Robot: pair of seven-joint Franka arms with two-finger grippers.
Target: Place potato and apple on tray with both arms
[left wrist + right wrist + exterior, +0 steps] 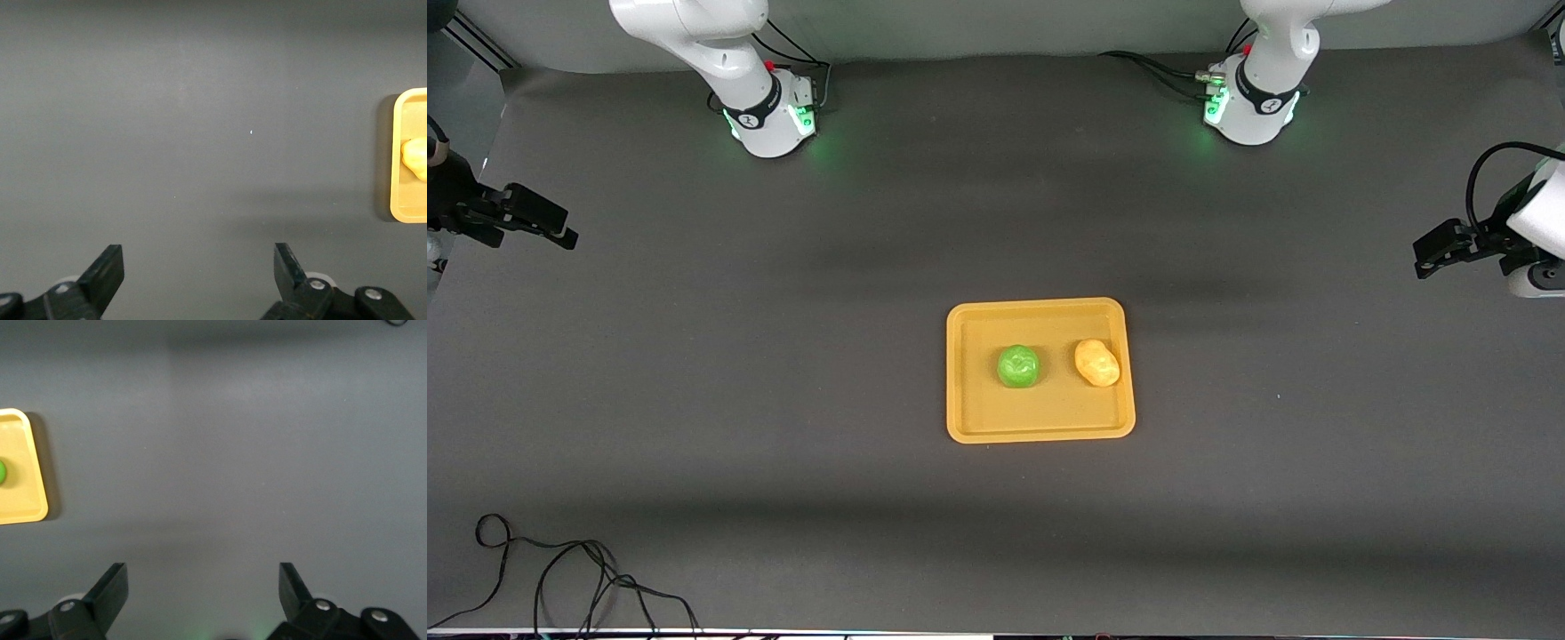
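The mustard-yellow tray point(1040, 431) lies in the middle of the table. The green apple point(1018, 366) and the yellow-tan potato point(1096, 363) lie on it side by side, the potato toward the left arm's end. My left gripper point(1424, 256) is open and empty, up over bare table at the left arm's end. Its wrist view point(199, 267) shows the tray's edge point(396, 167) and part of the potato point(415, 159). My right gripper point(565, 235) is open and empty over the right arm's end. Its wrist view point(203, 587) shows the tray's corner point(27, 487) and a sliver of the apple point(2, 471).
A loose black cable point(560, 578) lies on the table near the front camera at the right arm's end. The two arm bases point(774, 120) point(1249, 111) stand farthest from the front camera. Dark grey matting surrounds the tray.
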